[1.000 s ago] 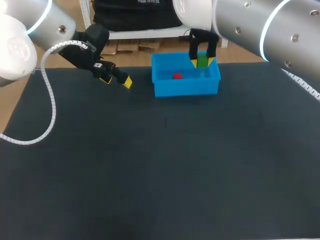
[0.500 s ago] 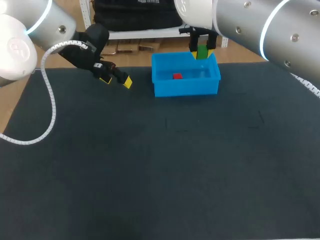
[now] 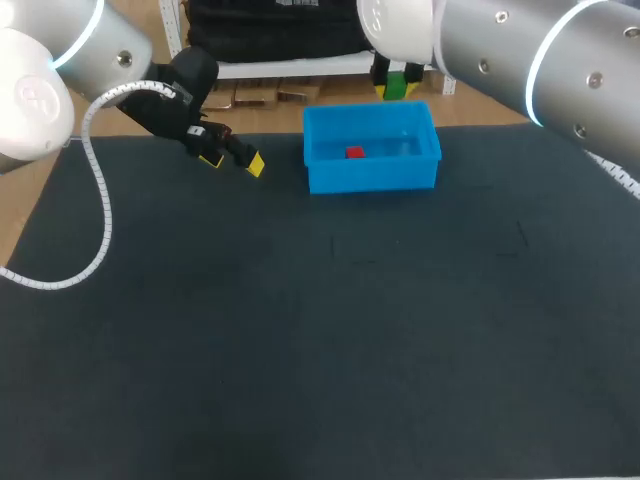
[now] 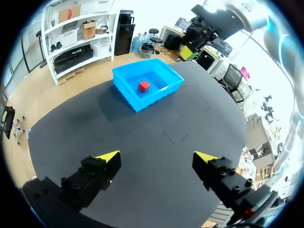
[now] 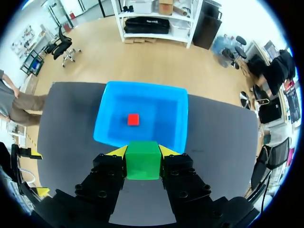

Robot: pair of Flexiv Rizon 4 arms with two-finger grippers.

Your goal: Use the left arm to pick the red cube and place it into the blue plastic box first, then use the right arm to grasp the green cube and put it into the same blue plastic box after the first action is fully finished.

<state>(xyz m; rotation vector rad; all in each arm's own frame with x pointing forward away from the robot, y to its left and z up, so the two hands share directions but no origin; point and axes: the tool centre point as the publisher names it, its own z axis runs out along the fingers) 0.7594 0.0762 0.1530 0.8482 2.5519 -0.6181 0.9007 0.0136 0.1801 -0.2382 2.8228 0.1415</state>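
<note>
Clamping green cube (image 5: 142, 160) above blue box (image 3: 372, 177), right end effector (image 5: 142, 151), left end effector (image 4: 156, 156) splayed

Glossy plastic box (image 3: 370, 178), matt table (image 3: 300, 350)

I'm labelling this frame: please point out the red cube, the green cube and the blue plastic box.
red cube (image 3: 354, 152), head view, its top face.
green cube (image 5: 142, 160), right wrist view, its facing side.
blue plastic box (image 3: 372, 178), head view, its front wall.

One blue box (image 3: 370, 178), one red cube (image 3: 354, 152), one green cube (image 5: 142, 160), two arms: left arm (image 3: 100, 48), right arm (image 3: 520, 50).
</note>
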